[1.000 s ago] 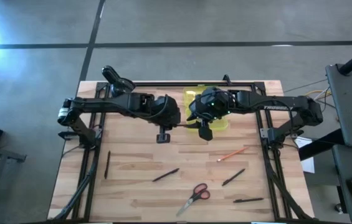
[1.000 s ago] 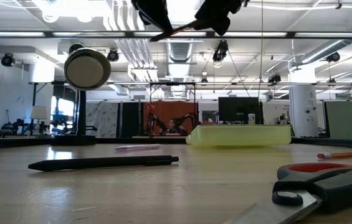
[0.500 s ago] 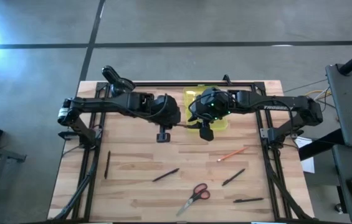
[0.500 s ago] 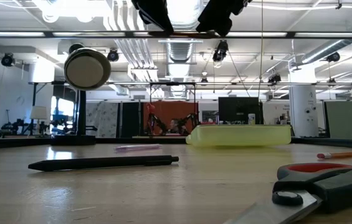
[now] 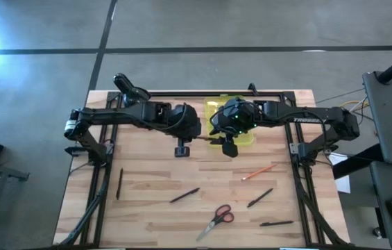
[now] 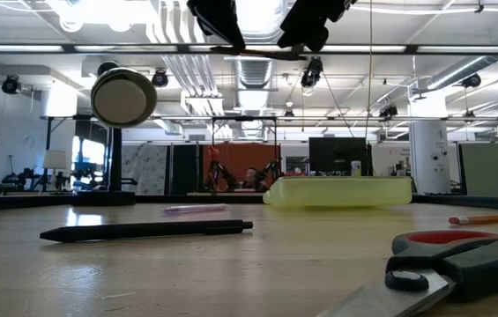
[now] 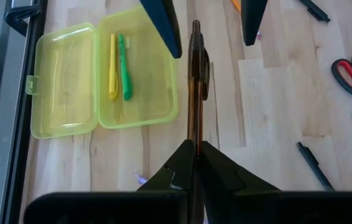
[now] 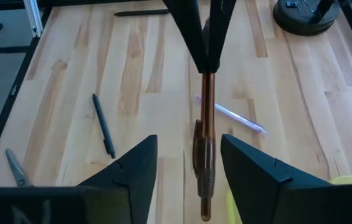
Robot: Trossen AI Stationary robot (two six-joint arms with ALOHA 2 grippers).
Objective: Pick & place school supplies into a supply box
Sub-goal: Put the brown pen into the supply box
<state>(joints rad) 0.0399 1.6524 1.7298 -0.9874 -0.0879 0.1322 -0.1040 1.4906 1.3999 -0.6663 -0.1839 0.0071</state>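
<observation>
A brown pen [image 7: 194, 81] hangs high above the table between my two grippers. My left gripper [image 7: 192, 149] is shut on one end of it. My right gripper [image 8: 191, 168] is open, and its fingers stand on either side of the pen's other end [image 8: 204, 155] without touching it. The open yellow-green supply box [image 7: 144, 99] rests on the table at the far middle, with a yellow pen [image 7: 112, 65] and a green pen [image 7: 124, 68] lying inside. In the high view the box [image 5: 213, 107] is mostly hidden under my right gripper [image 5: 227, 147]. My left gripper pinches the brown pen by its end [image 7: 192, 138] between the two fingers. The fingers come from the table's left, slanting down, and lie along the pen. The pen sticks out ahead of them toward my right gripper, lifted clear of the table and about level [image 6: 257, 54].
On the near half of the table lie several black pens [image 5: 184, 196], an orange pencil [image 5: 258, 171] and red-handled scissors [image 5: 218, 219]. A pink-purple pen [image 8: 232, 117] lies below the grippers. A black round stand [image 8: 303, 15] sits at the far left.
In the low view the brown pen slanted a second ago, with the end at my right gripper higher. It now lies level. Both arms have kept their places.
</observation>
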